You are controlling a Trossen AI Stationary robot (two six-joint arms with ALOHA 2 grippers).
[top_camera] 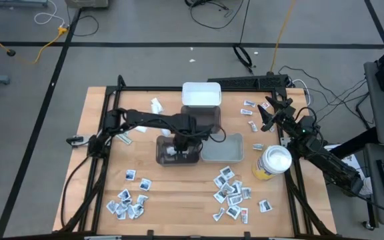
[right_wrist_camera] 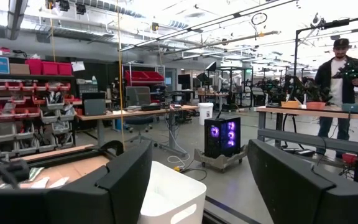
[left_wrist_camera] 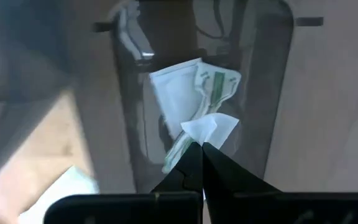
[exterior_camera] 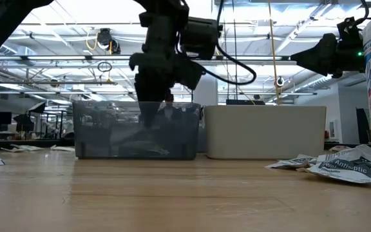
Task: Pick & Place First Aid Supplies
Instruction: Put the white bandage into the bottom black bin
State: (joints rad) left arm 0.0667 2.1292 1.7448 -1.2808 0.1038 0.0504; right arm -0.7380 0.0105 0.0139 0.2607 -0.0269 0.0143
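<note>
The white packet I'm carrying sits pinched by one edge right at the tips of my left gripper, its loose end hanging forward over the dark clear bin. I hold it by the edge, I judge, so that it falls cleanly once the fingers part. In the left wrist view it hangs above two packets already lying on the bin floor, a plain white sachet and a green-marked one, so this looks like the bin that takes this sort. From above, the left gripper is down inside the bin's rim, and the low view shows it dipping behind the bin's near wall, low enough for a short drop. The jaws are pressed together on the packet, with nothing showing between them but its paper. Outward from there lie the loose supplies yet to be sorted: one heap near the front left of the table, another front right beside the yellow canister. My right gripper waits raised at the table's right edge with its fingers spread wide and empty.
</note>
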